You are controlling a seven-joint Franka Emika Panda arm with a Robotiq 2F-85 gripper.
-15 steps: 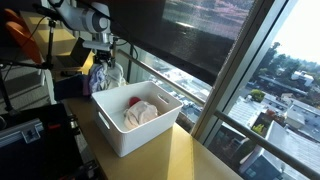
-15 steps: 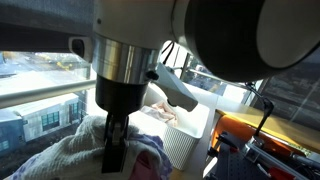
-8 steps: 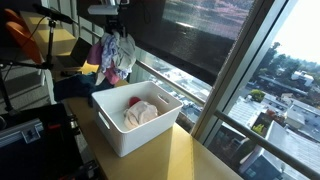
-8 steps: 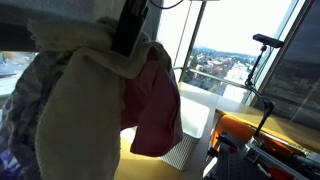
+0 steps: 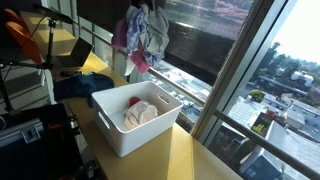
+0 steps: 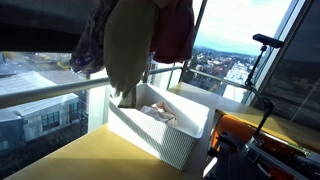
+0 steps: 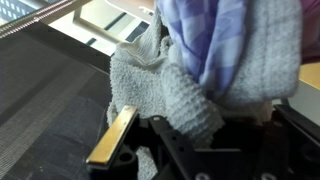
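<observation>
High above white bin [image 5: 118,137], gripper [image 7: 195,115] fingers [image 7: 112,135] clamped on cloth bundle [image 5: 142,35]

i see the table [image 5: 200,155] in both exterior views: pale yellow wood top, running along the window. directly on it there's one white plastic bin [image 5: 150,132], long side approx. at right angles to the glass, upright, set near the window edge. bare wood shows in front of the bin and beside it. at the far end a dark blue cloth [image 5: 78,88] lies crumpled just beside the bin; can't tell if it's on the same top.
</observation>
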